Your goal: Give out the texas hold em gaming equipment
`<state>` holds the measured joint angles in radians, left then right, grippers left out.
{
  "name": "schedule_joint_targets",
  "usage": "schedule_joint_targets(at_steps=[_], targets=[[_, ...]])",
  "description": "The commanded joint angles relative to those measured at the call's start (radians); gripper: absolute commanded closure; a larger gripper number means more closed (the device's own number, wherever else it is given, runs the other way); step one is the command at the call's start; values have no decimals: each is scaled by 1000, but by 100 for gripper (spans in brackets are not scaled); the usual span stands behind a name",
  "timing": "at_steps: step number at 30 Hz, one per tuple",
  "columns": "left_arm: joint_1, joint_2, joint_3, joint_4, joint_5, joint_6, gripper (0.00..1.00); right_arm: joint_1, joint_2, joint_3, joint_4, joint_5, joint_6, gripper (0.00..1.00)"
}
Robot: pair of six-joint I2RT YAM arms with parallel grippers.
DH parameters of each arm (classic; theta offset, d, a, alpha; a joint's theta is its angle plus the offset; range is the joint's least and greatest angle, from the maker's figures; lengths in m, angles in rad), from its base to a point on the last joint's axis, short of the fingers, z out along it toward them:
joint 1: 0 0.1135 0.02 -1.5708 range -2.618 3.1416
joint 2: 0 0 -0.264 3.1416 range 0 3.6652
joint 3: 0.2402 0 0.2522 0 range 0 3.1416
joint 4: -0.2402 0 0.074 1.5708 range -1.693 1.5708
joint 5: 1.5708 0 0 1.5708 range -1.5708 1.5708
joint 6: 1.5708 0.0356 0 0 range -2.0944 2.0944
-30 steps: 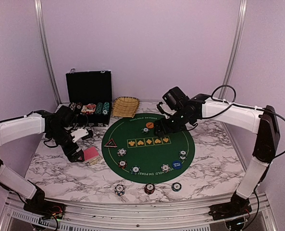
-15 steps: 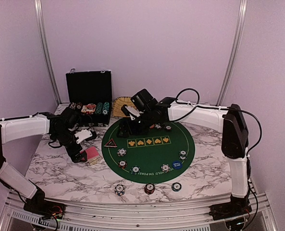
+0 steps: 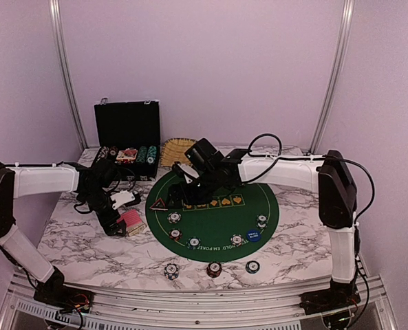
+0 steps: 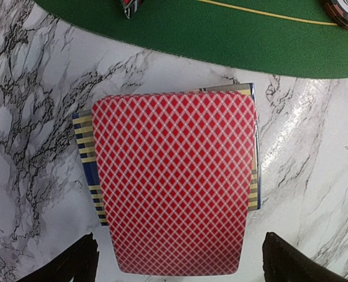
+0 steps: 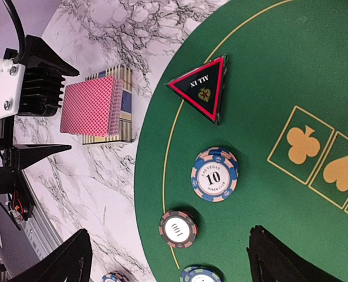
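A deck of red-backed playing cards [image 4: 174,182] lies on the marble left of the round green mat [image 3: 217,223], on a striped box. My left gripper [image 4: 182,267] hovers over the deck [image 3: 131,221], open, its fingers wide on either side and apart from it. My right gripper [image 5: 171,264] is open above the mat's left part, near the black-red triangle button [image 5: 200,88], a blue "10" chip [image 5: 215,175] and a dark "100" chip [image 5: 178,228]. It holds nothing. A blue disc [image 3: 253,235] and more chips lie along the mat's near edge.
Three chips [image 3: 214,269] lie on the marble in front of the mat. An open black case [image 3: 128,127] with chips stands at the back left, with a woven basket [image 3: 178,148] beside it. The right arm reaches across the mat's far half.
My right arm has swung left across the mat, from its far right side to above the triangle button. The left gripper has shifted slightly over the deck.
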<state>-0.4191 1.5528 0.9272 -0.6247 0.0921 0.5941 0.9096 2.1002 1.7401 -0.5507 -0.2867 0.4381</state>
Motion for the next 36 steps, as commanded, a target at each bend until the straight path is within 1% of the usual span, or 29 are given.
schedule_joint_targets(at_steps=[1, 22, 36], targets=[[-4, 26, 0, 13, -4, 26, 1, -5, -70, -30, 46, 4, 17, 10], [-5, 98, 4, 57, -62, 31, 1, -22, -156, -157, 85, 17, 37, 10], [-5, 92, 5, 46, -42, 55, 1, -38, -189, -241, 133, -9, 60, 12]])
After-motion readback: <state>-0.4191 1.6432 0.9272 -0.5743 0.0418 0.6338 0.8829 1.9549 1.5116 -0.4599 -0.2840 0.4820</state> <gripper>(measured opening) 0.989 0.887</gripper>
